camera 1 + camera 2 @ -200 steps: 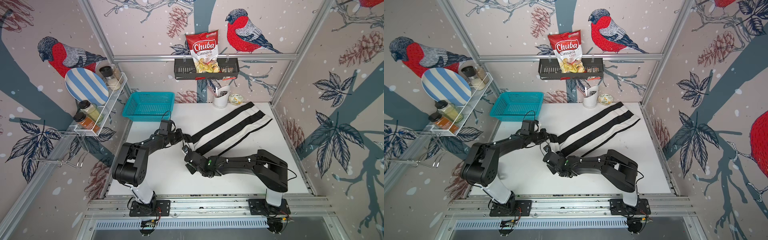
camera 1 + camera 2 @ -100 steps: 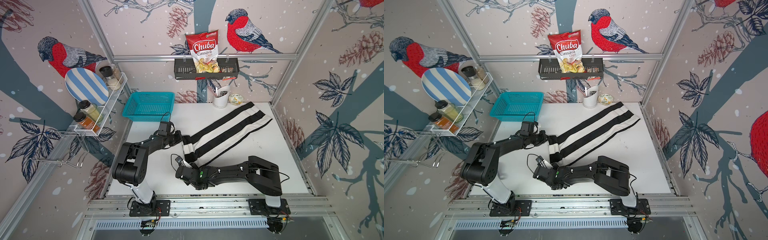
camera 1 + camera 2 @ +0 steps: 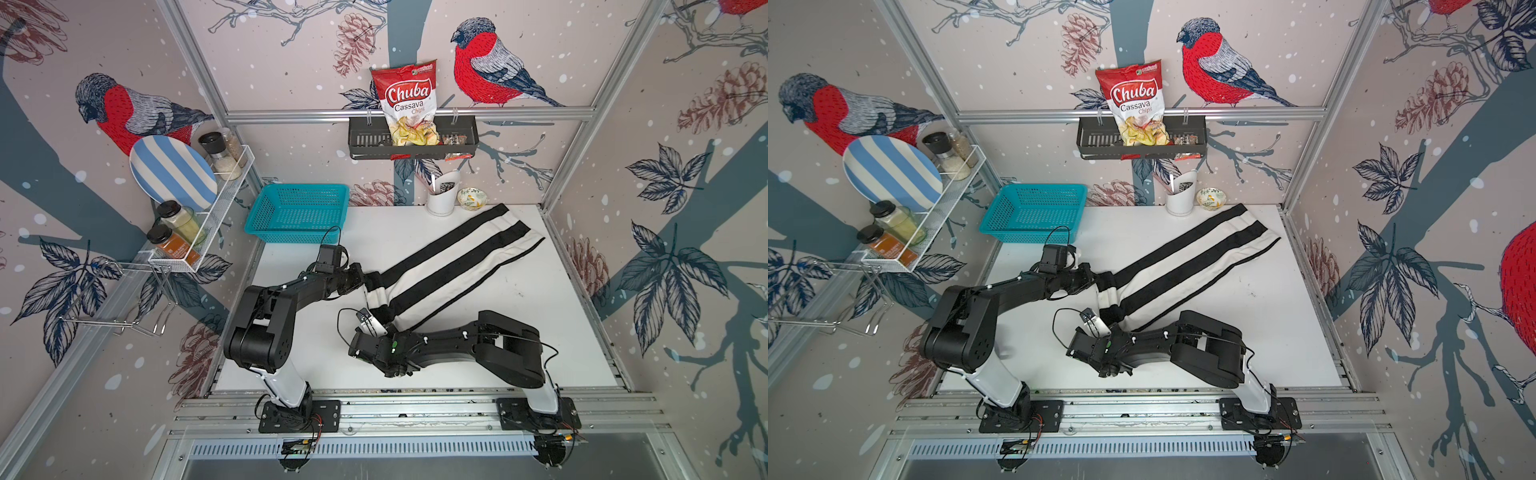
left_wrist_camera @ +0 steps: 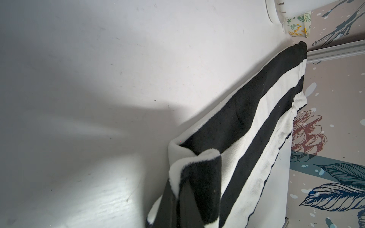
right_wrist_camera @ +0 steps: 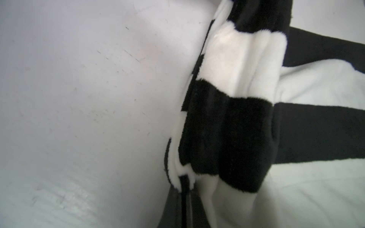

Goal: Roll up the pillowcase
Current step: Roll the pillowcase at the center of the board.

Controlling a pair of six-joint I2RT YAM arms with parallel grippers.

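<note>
Plush black-and-white fabric makes up the pillowcase point(image 3: 453, 266), which is laid as a long, narrow band on the white table point(image 3: 540, 332). Its long axis is set on a diagonal. One short end is found in front of the teal basket point(image 3: 299, 212) and a little to that basket's right. The other short end is pointed away, well off to the basket's right and about level with it.

In both top views the pillowcase point(image 3: 1187, 266) is shown with broad black stripes run lengthwise between white ones. The end nearer the basket is turned over on itself into a short, thick roll, and the stripes are carried round over it. In the right wrist view the pillowcase point(image 5: 227, 128) is shown with a short, dense, fleecy pile and soft rounded ridges. In the left wrist view the pillowcase point(image 4: 199, 171) is seen with a rounded white lip at the roll, while the flat part is smooth and faintly creased.

The left tool point(image 3: 366, 279) is closed on the corner of the roll closest to the basket. The right tool point(image 3: 388, 330) is closed on the opposite corner, farther from the basket. The basket, a rigid plastic mesh rectangle, is seen apart from the fabric.
</note>
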